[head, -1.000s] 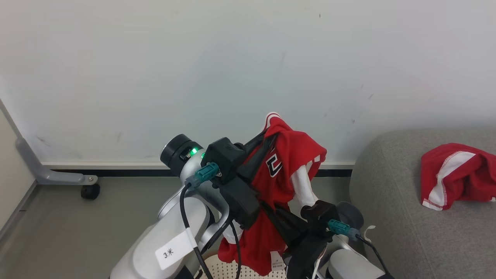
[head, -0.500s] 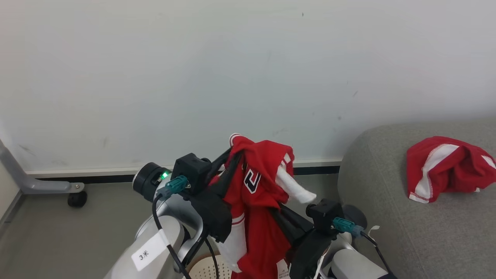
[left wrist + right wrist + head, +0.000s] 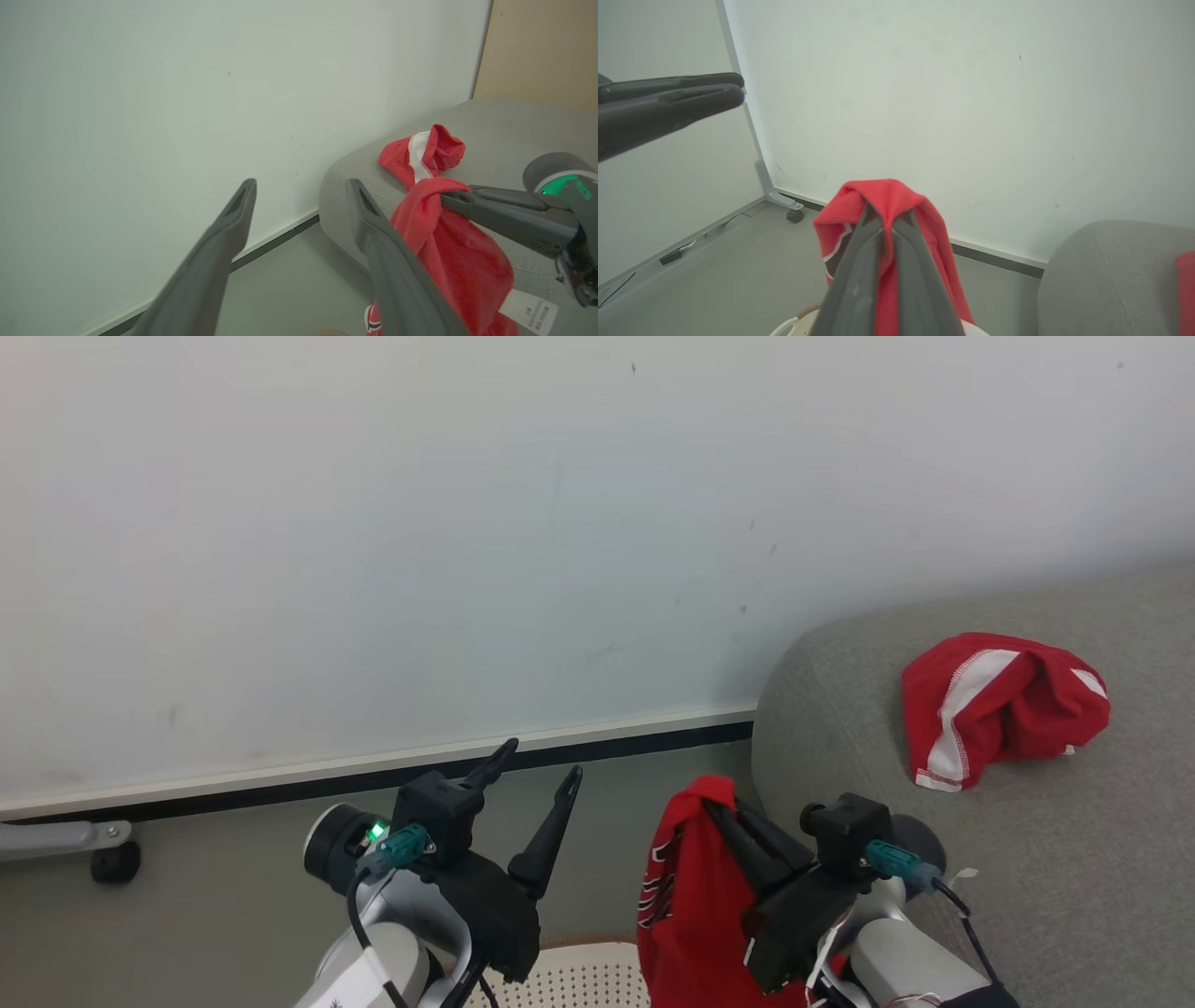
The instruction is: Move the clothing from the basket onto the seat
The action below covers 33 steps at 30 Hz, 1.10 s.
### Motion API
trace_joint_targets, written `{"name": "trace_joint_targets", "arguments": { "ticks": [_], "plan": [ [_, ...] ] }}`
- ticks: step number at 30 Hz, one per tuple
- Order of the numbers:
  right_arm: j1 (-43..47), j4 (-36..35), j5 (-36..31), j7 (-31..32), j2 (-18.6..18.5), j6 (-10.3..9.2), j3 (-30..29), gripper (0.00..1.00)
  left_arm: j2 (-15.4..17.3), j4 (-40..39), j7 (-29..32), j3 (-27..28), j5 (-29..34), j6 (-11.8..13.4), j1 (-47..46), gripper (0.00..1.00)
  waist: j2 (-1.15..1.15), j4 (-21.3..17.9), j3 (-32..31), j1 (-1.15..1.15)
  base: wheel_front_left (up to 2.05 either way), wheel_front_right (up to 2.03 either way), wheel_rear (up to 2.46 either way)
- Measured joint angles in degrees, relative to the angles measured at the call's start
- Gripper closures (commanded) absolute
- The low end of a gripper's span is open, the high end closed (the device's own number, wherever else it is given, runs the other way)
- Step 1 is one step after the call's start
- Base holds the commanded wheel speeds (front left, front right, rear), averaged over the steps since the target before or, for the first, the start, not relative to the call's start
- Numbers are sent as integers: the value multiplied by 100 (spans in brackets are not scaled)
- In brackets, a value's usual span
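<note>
The right hand (image 3: 728, 810) clenched the red garment (image 3: 686, 901), which hung with its long axis straight down, while the left hand (image 3: 541, 758) stood spread and empty.

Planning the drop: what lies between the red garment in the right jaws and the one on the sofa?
Just bare grey sofa, in the head view; nothing rests between the held garment and the lying garment.

The thin bright red sports garment (image 3: 686, 915) at lower centre bears dark, white-edged markings. The crumpled red garment (image 3: 1004, 705) at right has a broad white stripe. The rounded woven-fabric sofa (image 3: 1074, 877) is plain grey, the perforated plastic basket (image 3: 579, 985) at bottom cream-white. The left pincer (image 3: 541, 758) and right pincer (image 3: 721, 807) are black.
</note>
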Motion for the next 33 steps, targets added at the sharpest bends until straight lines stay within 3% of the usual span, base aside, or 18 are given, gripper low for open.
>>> {"name": "trace_joint_targets", "arguments": {
  "ticks": [16,33],
  "plan": [
    [264,-1062,-368,0,-1202,-435,-563,100,-193,-209,-291,-288,-24,55,791,0,0,-1030,43,0,0,0,0],
    [-123,-1634,-452,-1,-1770,-445,-937,100,-383,-346,-446,-461,-14,159,917,0,0,-1986,389,0,0,0,0]
  ]
}}
